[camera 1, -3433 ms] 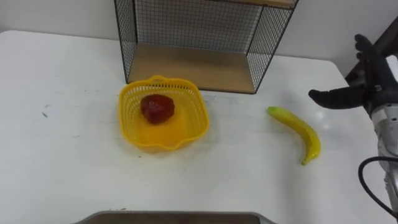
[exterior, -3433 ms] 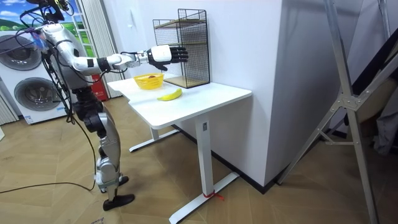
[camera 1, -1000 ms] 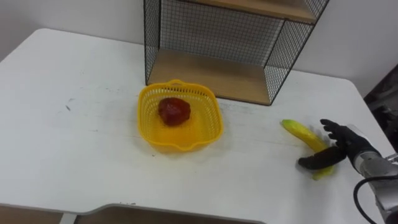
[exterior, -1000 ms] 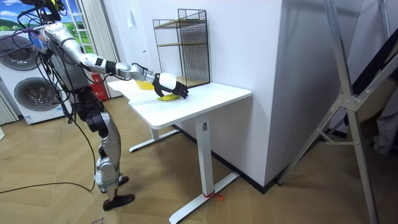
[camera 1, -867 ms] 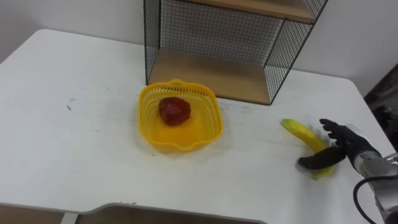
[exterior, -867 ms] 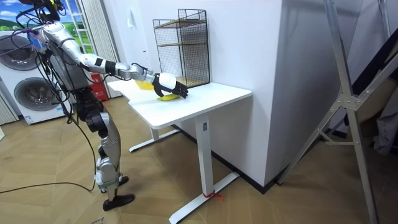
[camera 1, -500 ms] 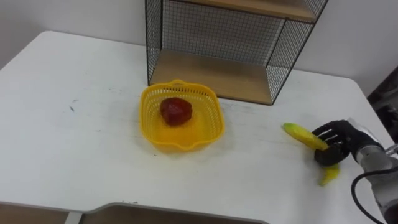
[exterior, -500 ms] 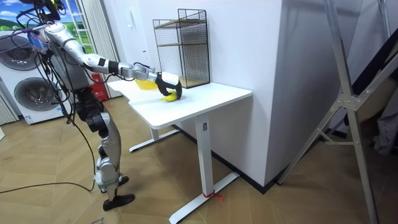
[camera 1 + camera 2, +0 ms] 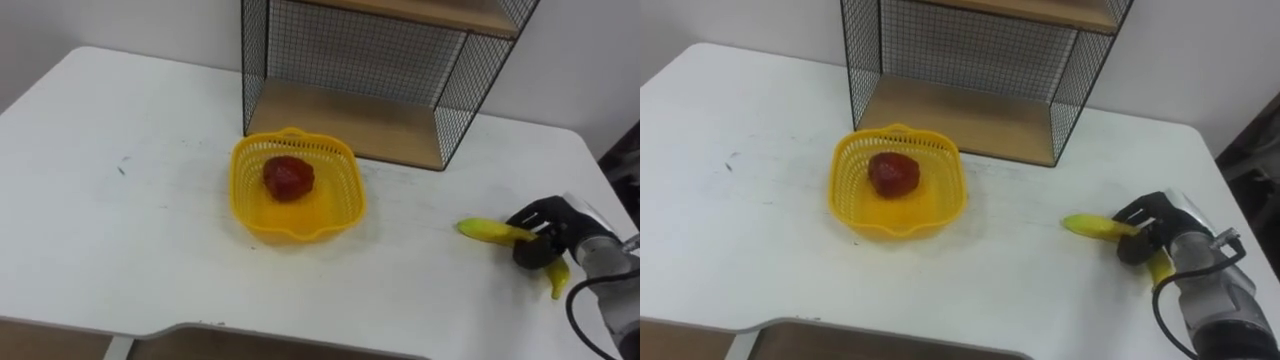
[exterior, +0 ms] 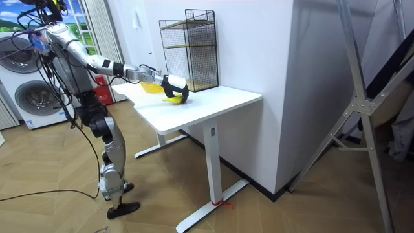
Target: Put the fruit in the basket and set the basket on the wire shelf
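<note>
Left eye view first: the right hand [image 9: 545, 238] is sitting at the lower right of the frame and it's clamping round the banana [image 9: 487, 231], with the fingers curling over the top of it. One yellow end is sticking out toward the middle of the frame and the other is poking out below the hand. I honestly can't tell if the banana is resting on the table [image 9: 120, 230] or hanging just off it. The basket [image 9: 350, 205] is sitting around centre frame, well apart from the banana, and a red fruit [image 9: 289, 178] is lying in it, toward the back. The shelf [image 9: 350, 120] is standing just behind the basket, running off the top of the frame.

Room view: the robot is standing on the wood floor at the room view's left end of the table [image 10: 213, 103], stretching its right arm out over the top. The hand [image 10: 176, 89] is gripping the banana [image 10: 171, 100] right in front of the shelf [image 10: 194, 48], and the basket [image 10: 150, 88] is peeking out just behind the forearm. A washer [image 10: 32, 97] is sitting behind the robot at the left edge.

Right eye view: same deal. The hand [image 9: 1148, 238] is wrapping the banana [image 9: 1092, 227] at the right, with the basket [image 9: 840, 195] left of centre.
</note>
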You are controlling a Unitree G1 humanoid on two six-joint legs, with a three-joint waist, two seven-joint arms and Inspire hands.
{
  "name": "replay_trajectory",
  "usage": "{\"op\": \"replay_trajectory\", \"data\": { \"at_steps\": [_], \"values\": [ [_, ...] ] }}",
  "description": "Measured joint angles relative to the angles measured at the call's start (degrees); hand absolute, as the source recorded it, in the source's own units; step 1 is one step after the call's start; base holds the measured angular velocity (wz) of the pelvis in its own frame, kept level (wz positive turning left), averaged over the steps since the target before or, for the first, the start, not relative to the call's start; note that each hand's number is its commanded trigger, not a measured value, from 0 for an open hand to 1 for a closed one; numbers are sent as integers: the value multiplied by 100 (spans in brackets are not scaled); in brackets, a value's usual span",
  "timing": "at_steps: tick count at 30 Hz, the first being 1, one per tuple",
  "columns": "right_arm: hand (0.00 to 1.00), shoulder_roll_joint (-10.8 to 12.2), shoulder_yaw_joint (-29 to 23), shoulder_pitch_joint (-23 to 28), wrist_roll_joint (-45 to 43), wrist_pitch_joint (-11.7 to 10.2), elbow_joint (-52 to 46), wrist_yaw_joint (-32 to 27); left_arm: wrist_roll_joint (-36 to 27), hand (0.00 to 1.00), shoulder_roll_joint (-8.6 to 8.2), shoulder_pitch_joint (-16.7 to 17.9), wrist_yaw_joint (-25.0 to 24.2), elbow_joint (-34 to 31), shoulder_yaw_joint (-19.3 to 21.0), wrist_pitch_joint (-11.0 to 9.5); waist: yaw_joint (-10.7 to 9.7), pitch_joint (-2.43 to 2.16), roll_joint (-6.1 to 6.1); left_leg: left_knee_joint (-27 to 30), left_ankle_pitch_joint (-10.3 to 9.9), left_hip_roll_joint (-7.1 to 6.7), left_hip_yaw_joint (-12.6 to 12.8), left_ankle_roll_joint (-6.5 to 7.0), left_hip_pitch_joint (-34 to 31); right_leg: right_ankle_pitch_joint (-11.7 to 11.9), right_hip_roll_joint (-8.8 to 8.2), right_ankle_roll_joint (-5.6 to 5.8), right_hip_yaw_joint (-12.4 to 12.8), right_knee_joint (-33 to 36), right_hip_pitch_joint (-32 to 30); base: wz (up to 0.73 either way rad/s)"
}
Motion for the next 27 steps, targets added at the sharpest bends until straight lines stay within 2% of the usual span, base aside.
{"op": "replay_trajectory", "data": {
  "at_steps": [4, 6, 9, 11, 12, 13, 16, 18, 21, 24, 27],
  "values": [
    [100, -1, 32, 0, 79, -22, -14, -7, -27, 0, 1, -23, -5, 2, -20, -3, -6, -4, 8, 0, 0, 4, 0, 0, 7, 2, 8, -3, 5, 9, 4, 0],
    [100, -1, 41, 1, 239, -24, -13, -23, -106, 0, 1, -31, 16, 4, -165, -9, -11, -8, 17, -11, 0, 8, 22, 0, 38, 4, 11, -6, 27, 11, 13, -7],
    [100, -1, 86, 7, 641, -34, -16, -110, -108, 0, -2, -33, 29, 14, -225, -96, -30, -12, 36, -14, 0, 18, 70, -1, 38, 6, 24, -10, 88, 11, 3, -9],
    [100, -1, 84, 16, 929, -4, -115, -135, -108, 0, -5, -11, 29, 19, -225, -119, -39, -35, 70, -13, 0, 22, 123, -1, 42, 7, 21, -11, 122, 23, 2, -12],
    [100, 2, 96, 16, 1161, 33, -274, -69, -113, 0, -7, -6, 29, 20, -225, -116, -57, -50, 87, -14, 0, 30, 164, -1, 42, 8, 19, -12, 155, 49, 4, -18],
    [100, 31, 100, 19, 1525, 35, -428, -14, -114, 0, -17, -29, 29, 19, -227, -116, -63, -31, 138, -15, 0, 38, 218, -1, 38, 11, 21, -15, 197, 69, -13, -24],
    [100, 205, 103, 90, 2355, 35, -941, 71, -94, 0, -32, -49, 29, 2, -212, -126, -144, -71, 248, -50, 0, 44, 268, -1, 22, 11, 19, -15, 238, 123, -102, -8],
    [100, 296, 104, 171, 2837, 37, -1248, 82, -78, 0, -30, -58, 30, 5, -211, -127, -131, -84, 272, -65, 1, 50, 301, -1, 44, 11, 21, -14, 268, 133, -103, -6],
    [100, 500, 115, 255, 3544, 29, -1784, 83, -72, 0, -36, -34, 32, 21, -218, -118, -143, -74, 253, -62, 1, 54, 308, -1, 72, 11, 23, -14, 274, 132, -80, -3],
    [100, 523, 297, 318, 4297, 28, -2163, 151, -71, 0, -89, -9, 73, 33, -220, -118, -143, -54, 230, -60, 0, 50, 303, 0, 49, 13, 10, -11, 240, 134, -71, 3],
    [100, 660, 312, 406, 4752, 30, -2642, 274, -73, 0, -170, 83, 175, 52, -223, -109, -167, -15, 253, -51, -5, 52, 304, 6, 31, 13, 8, -11, 239, 143, -80, 0]
  ]
}}
